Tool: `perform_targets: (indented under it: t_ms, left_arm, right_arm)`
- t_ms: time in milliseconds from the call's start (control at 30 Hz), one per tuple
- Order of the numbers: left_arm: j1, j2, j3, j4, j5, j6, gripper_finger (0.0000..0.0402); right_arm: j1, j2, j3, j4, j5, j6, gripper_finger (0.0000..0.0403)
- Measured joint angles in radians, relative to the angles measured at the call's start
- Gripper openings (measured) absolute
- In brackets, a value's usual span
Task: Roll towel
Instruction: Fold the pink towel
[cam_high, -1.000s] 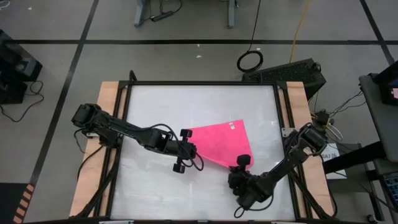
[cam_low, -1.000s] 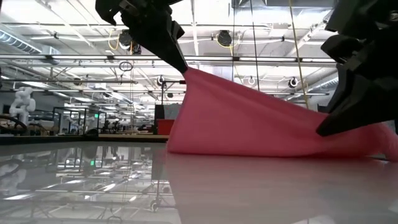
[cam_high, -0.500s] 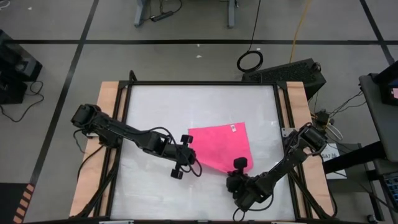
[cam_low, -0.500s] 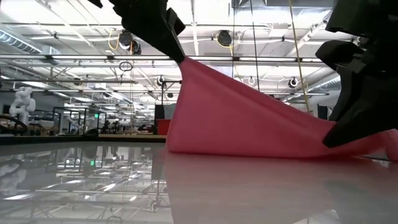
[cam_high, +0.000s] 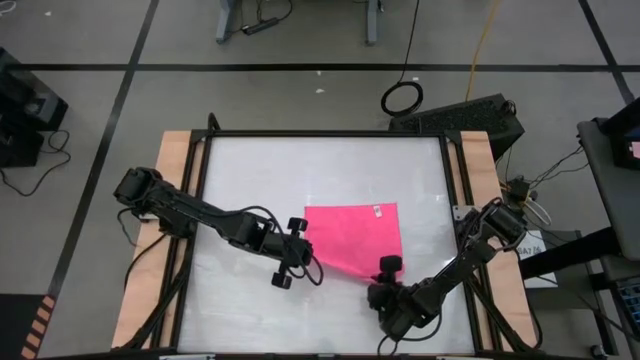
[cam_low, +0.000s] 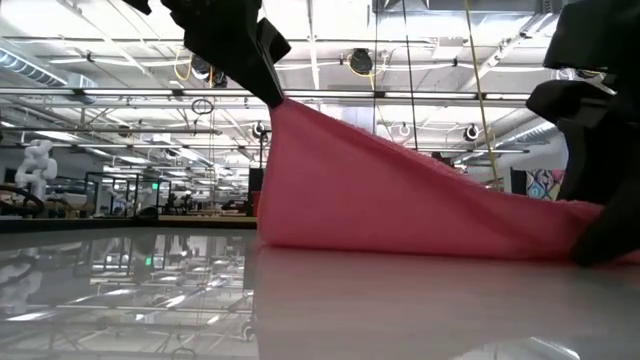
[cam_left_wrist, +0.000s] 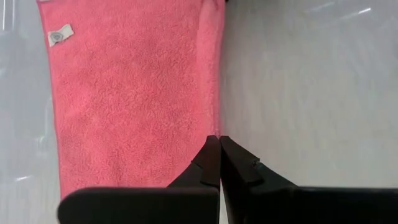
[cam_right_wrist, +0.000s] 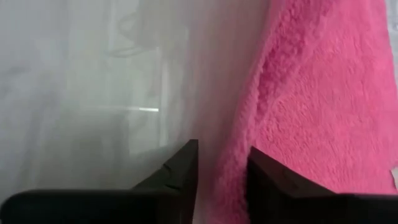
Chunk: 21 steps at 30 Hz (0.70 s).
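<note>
The pink towel (cam_high: 355, 235) lies on the white table, its white tag (cam_high: 377, 210) near the far edge. My left gripper (cam_high: 310, 250) is shut on the towel's near left corner and holds it high, so the cloth slopes down in the low view (cam_low: 400, 200) toward my right gripper (cam_low: 598, 240). My right gripper (cam_right_wrist: 222, 171) is open low at the towel's near right corner, one finger on each side of the cloth's edge (cam_right_wrist: 231, 163). My left gripper pinches the towel's edge at its near left corner (cam_left_wrist: 211, 132) between its two shut fingers, slanting down from the table's left. That corner is lifted well clear (cam_low: 285, 108); the cloth runs taut down to the far and right parts that lie on the table. My right gripper's fingers (cam_right_wrist: 183, 168) stand apart around the towel's edge; whether they touch it I cannot tell.
The white table top (cam_high: 260, 170) has a dark frame and wooden side rails (cam_high: 175, 160). Bare surface lies to the far side and left of the towel. Cables and a dark case (cam_high: 470, 115) sit on the floor beyond the far edge.
My left gripper has moved a little toward the table's near edge with the raised corner, and the towel's outline from above has squared up from a wedge. My right gripper has tipped, and the towel's end beside it has sunk lower toward the table.
</note>
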Motion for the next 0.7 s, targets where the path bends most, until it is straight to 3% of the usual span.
perform_targets:
  t_ms: [433, 700]
  left_arm:
    - [-0.001, 0.000, 0.000, -0.022, 0.000, -0.001, 0.0001]
    - [-0.007, 0.000, 0.000, -0.024, 0.000, -0.008, 0.0001]
  right_arm:
    - [0.034, 0.000, 0.072, -0.236, -0.053, 0.065, 0.0081]
    - [0.072, 0.000, 0.077, -0.295, -0.073, 0.150, 0.0080]
